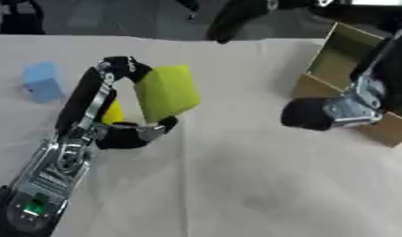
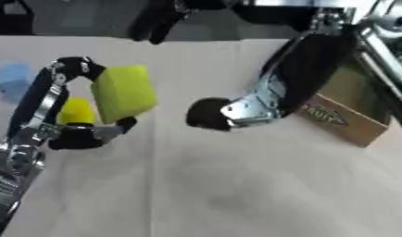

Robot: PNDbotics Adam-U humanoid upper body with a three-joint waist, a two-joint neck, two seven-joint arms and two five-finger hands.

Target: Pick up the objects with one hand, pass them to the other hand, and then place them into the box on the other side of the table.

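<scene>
My left hand (image 1: 84, 104) is raised over the left of the table and shut on a yellow-green block (image 1: 166, 92), pinched between its arched fingers on top and the thumb below. A smaller bright yellow thing (image 1: 113, 113) shows behind that hand; whether it lies on the table I cannot tell. A blue block (image 1: 42, 82) sits on the table at the far left. My right hand (image 2: 209, 114) hangs at mid-table to the right of the yellow-green block, apart from it and turned toward it. The open cardboard box (image 1: 342, 51) stands at the right edge.
The table (image 1: 236, 185) is covered with a light cloth and its near half is bare. Dark shapes stand beyond the far edge. My right arm (image 2: 310, 65) crosses in front of the box.
</scene>
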